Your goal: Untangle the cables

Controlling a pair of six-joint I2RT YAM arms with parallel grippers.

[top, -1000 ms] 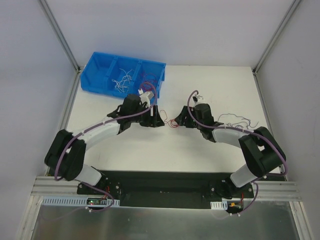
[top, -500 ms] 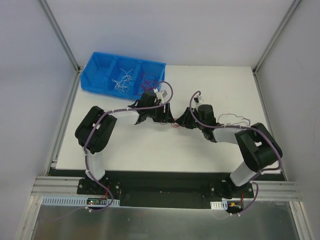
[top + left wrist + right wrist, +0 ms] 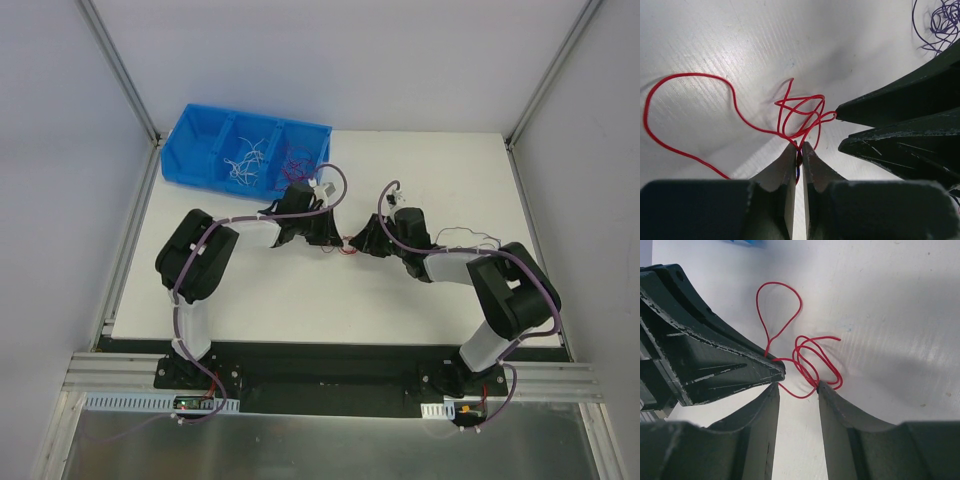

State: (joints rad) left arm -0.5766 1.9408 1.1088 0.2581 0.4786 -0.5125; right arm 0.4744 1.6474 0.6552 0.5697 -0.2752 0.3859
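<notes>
**Top external view.** The left fingers point(image 3: 335, 238) and right fingers point(image 3: 363, 240) meet tip to tip at the centre of the white surface point(image 3: 300, 300), with the red cable point(image 3: 347, 247) between them. A blue bin point(image 3: 205, 140) at upper left holds more thin wires.

**Left wrist view.** At lower centre, the left fingers point(image 3: 791, 155) are pressed almost together, pinching a strand of the red cable point(image 3: 800, 107). The right fingers point(image 3: 880, 110) enter from the right, the upper tip touching the tangle.

**Right wrist view.** The right fingers point(image 3: 829, 397) are spread. A strand of the red cable point(image 3: 810, 360) crosses the gap.
</notes>
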